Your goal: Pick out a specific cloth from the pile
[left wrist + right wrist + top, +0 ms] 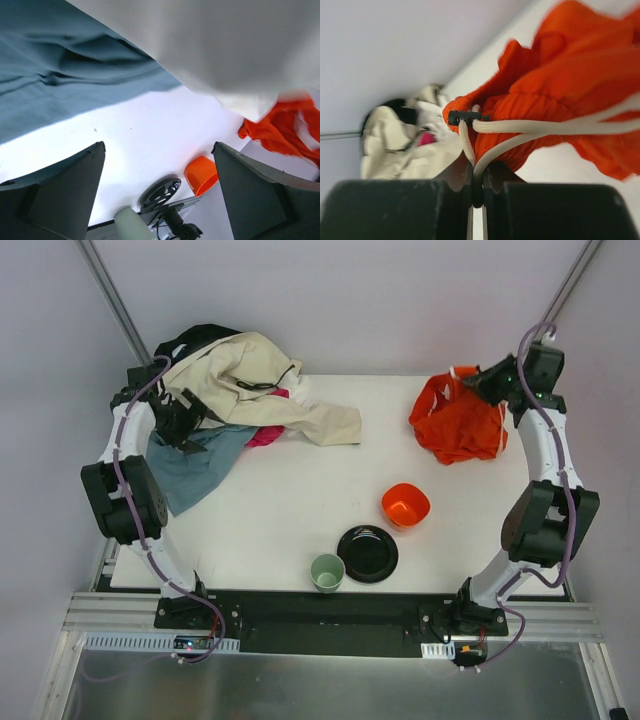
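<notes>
The cloth [458,425] hangs bunched at 2 o'clock over the table [300,500], near its edge, its cream drawstring [530,127] pinched in the right gripper [477,185]. The left gripper [159,146], jaws spread, hovers by the pile [250,380] at 10 o'clock; open table lies between.

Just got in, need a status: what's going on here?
The right gripper is shut on the cream cord of the orange-red cloth, which hangs bunched over the far right of the table, well apart from the pile. The left gripper is open at the pile's edge, far left, holding nothing.
</notes>
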Controlling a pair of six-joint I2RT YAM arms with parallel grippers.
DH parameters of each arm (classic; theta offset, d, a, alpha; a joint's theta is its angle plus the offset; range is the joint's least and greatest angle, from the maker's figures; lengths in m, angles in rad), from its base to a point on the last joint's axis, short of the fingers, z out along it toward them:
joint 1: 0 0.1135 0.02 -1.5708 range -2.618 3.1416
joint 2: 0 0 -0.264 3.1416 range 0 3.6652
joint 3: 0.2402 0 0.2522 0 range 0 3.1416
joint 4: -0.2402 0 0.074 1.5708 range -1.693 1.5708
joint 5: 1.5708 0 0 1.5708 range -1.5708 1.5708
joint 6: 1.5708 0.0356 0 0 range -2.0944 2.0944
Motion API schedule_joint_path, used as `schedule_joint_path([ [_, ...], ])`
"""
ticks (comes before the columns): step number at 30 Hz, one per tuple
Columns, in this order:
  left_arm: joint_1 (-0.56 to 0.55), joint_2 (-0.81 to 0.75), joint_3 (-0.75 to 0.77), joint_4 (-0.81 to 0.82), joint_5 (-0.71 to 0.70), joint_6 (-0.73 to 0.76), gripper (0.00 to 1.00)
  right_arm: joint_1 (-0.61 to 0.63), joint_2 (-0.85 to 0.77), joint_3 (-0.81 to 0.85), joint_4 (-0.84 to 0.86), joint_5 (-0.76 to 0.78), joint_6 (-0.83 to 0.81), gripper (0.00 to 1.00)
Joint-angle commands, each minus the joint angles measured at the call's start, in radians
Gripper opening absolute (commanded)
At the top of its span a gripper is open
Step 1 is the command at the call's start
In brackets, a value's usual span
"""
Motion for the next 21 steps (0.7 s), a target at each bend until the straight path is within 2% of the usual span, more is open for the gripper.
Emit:
schedule_joint_path([
  [1, -0.05, -0.166, -0.004, -0.017, 0.033, 0.04, 0.9, -0.011, -0.058, -0.18, 0.034, 0.104, -0.122, 0.01],
  [5, -0.069, -0.258, 0.024, -0.017, 0.031, 0.054, 0.98, -0.01, 0.0, -0.274, -0.078, 0.166, -0.181, 0.01],
  [8, -0.07, -0.309, 0.071, -0.016, 0.033, 0.071, 0.99, -0.008, 0.06, -0.266, -0.198, 0.227, -0.248, 0.02],
  [11, -0.07, -0.33, 0.145, -0.014, 0.053, 0.081, 0.99, -0.01, 0.101, -0.235, -0.29, 0.235, -0.308, 0.19],
  [13, -0.07, -0.335, 0.192, -0.011, 0.068, 0.08, 0.99, -0.007, 0.086, -0.231, -0.293, 0.2, -0.332, 0.28],
  [18, -0.076, -0.344, 0.278, -0.011, 0.073, 0.109, 0.99, 0.024, -0.053, -0.206, -0.318, 0.261, -0.348, 0.67],
  [21, -0.096, -0.353, 0.286, -0.014, 0.061, 0.161, 0.99, 0.032, -0.124, -0.159, -0.384, 0.293, -0.346, 0.82],
])
